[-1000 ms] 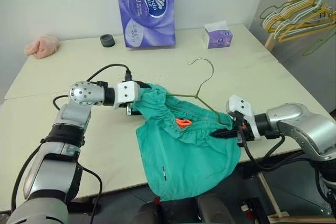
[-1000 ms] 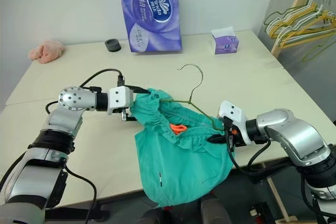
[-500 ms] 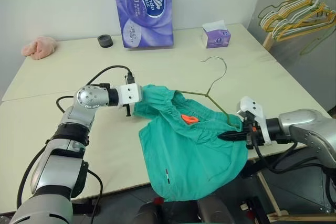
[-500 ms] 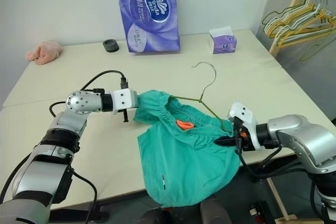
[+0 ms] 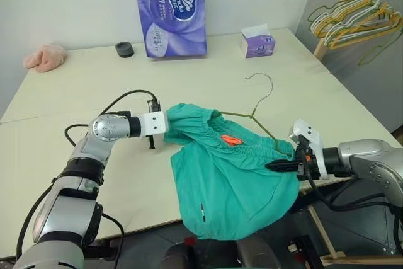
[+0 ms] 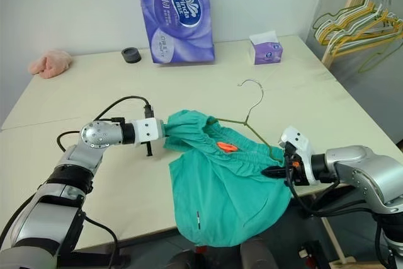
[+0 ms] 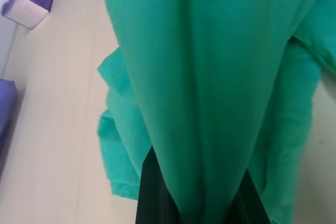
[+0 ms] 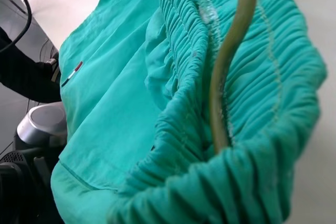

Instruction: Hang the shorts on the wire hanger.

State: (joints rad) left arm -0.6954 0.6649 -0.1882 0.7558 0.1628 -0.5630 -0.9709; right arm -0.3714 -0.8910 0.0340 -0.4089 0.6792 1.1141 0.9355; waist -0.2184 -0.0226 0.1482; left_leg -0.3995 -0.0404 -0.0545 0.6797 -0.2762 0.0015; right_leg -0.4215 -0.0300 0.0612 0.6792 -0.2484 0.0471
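**Shorts stretched between two closed grippers, hanger threaded through the waistband**

Here the shorts (image 5: 230,181) hang between the two arms, their gathered waistband drawn out along the near table (image 5: 75,86) edge and the legs drooping over that edge. The left gripper (image 5: 167,129) has its jaws pressed together on the waistband's left end; in the left wrist view the teal cloth bunches tight between the two black fingers (image 7: 152,192) and fans out ahead of them. The right gripper (image 5: 278,165) pinches the opposite end of the waistband, jaws closed on the fabric. The wire hanger (image 5: 255,113) lies partly inside the shorts: one shoulder wire runs under the waistband toward the left jaws, the other slopes down to the right jaws, and the curved hook stands free above the cloth, between the two grippers and farther from the robot. In the right wrist view the olive wire runs just inside the elastic, right in front of the jaws; whether the jaws also clamp the wire is hard to tell. A small orange tag (image 5: 230,140) shows on the waistband, roughly midway between the grippers.

Beyond the jaws, a purple tissue pack (image 5: 170,9) stands upright at the far side, a small tissue box (image 5: 256,43) to its right with a tissue poking out of its top. A rack (image 5: 352,20) to the right holds several wire hangers.
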